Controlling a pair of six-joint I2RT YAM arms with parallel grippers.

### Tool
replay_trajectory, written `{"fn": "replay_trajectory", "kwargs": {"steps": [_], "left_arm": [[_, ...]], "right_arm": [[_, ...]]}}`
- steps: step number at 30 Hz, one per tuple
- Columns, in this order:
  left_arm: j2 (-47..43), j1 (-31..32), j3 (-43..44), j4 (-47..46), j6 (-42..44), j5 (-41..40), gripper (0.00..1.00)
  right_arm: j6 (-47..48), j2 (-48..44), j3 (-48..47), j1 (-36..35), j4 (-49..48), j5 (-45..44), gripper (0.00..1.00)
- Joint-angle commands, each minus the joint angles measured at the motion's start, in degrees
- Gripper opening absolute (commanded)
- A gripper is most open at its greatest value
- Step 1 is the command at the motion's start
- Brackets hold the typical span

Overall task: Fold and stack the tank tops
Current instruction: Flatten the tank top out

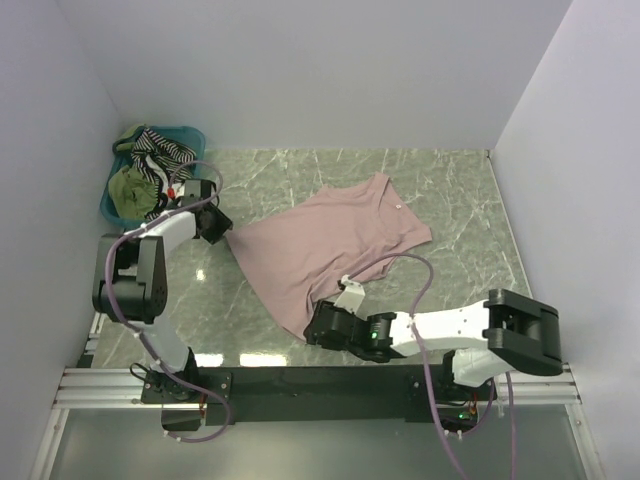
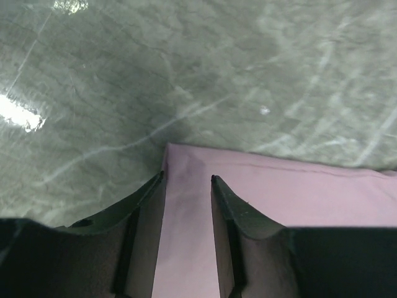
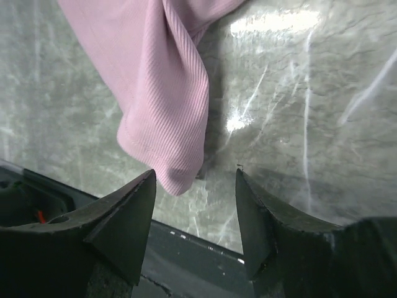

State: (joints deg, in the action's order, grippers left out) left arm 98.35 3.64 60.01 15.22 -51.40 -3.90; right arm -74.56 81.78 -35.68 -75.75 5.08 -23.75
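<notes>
Item one, dusty pink tank top: I see it lying spread on the green marbled table, neckline toward the far right, hem toward the near left. Item two, left gripper: low at the top's left hem corner, jaws apart, the pink corner lying in the gap between its fingers. Item three, right gripper: at the near corner of the top, jaws apart, a rumpled ribbed fold of pink cloth ending just ahead of the gap, close to the table's near edge. Item four, teal basket: far left corner, holding a black-and-white striped top and an olive green top.
</notes>
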Motion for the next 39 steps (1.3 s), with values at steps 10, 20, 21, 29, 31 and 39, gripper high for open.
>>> {"fn": "replay_trajectory", "kwargs": {"steps": [10, 20, 21, 29, 31, 39], "left_arm": [[6.4, -0.3, 5.3, 3.0, 5.1, -2.2, 0.41], [9.2, 0.9, 5.6, 4.4, 5.6, -5.1, 0.34], [9.4, 1.1, 5.7, 4.5, 5.5, -5.2, 0.34], [10.8, 1.4, 6.3, 5.1, 5.1, -6.6, 0.15], [11.2, 1.4, 6.5, 5.2, 5.1, -6.6, 0.08], [9.5, 1.4, 6.0, 5.0, 5.1, -5.9, 0.01]], "right_arm": [[-1.5, 0.5, 1.1, 0.0, -1.9, -0.2, 0.58], [0.6, 6.3, -3.2, 0.2, -1.5, 1.8, 0.56], [0.8, 6.7, -3.5, 0.2, -1.5, 1.9, 0.57], [1.0, 9.2, -4.2, 0.7, -1.1, 2.5, 0.5], [1.3, 9.4, -4.3, 0.9, -1.2, 2.4, 0.46], [2.8, 9.0, -4.7, 1.7, 1.4, 0.5, 0.04]]}}
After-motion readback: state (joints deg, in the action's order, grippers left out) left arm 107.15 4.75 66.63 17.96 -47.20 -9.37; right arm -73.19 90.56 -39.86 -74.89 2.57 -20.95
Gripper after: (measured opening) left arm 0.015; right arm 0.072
